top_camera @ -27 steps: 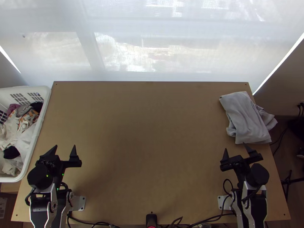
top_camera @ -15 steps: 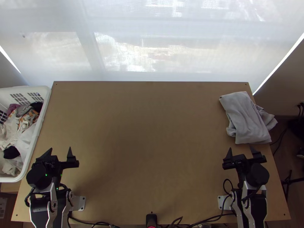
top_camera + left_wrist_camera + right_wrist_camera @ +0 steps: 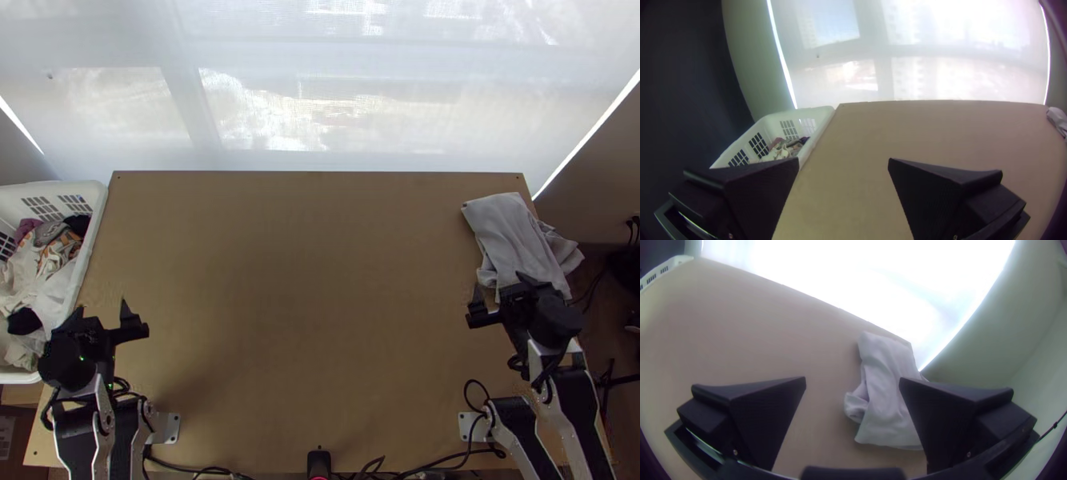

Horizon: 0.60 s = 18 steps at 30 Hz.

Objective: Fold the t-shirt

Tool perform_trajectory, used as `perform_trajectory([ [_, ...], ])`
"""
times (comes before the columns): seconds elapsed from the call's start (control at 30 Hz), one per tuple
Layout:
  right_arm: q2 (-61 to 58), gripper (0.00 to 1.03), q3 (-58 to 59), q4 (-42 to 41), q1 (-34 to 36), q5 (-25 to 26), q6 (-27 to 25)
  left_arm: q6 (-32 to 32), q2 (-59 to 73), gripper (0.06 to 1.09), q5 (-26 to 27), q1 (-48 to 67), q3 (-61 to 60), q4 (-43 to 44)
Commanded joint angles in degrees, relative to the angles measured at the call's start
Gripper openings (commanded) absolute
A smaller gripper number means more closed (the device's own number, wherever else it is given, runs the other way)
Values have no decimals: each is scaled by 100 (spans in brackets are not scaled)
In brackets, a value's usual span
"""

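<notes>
right hand [image 3: 499, 286]: spread wide, empty | t-shirt [image 3: 512, 232]: grey, bundled, just beyond hand

The right end effector [image 3: 499, 282] has moved forward from its base, one finger now overlapping the near part of the grey cloth [image 3: 514, 232] in the top view. The left end effector [image 3: 102, 306] has shifted sideways, closer to the basket [image 3: 91, 240].

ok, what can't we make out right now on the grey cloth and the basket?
- Top view: near edge of the grey cloth, partly behind the right gripper.
- Top view: its inner layers, under its own folds; t-shirt or not, can't tell.
- Left wrist view: rest of the cloth, cut off by the edge.
- Top view: basket's far-left part, cut off; lower garments, under the upper ones.
</notes>
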State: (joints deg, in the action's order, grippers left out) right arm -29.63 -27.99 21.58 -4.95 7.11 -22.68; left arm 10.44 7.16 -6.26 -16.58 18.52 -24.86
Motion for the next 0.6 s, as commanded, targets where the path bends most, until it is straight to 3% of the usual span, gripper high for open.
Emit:
perform_trajectory([
  [0.0,-1388,98,-2123,1252,-410,-96,853,-358,2062,104,-130,-522,1171,851],
  [0.33,-2469,98,-4487,3458,-815,-167,1072,-1615,4030,104,-297,-935,3316,359],
  [0.57,-2952,98,-5560,4548,-832,-167,1143,-1536,5067,104,-472,-1366,3913,271],
])
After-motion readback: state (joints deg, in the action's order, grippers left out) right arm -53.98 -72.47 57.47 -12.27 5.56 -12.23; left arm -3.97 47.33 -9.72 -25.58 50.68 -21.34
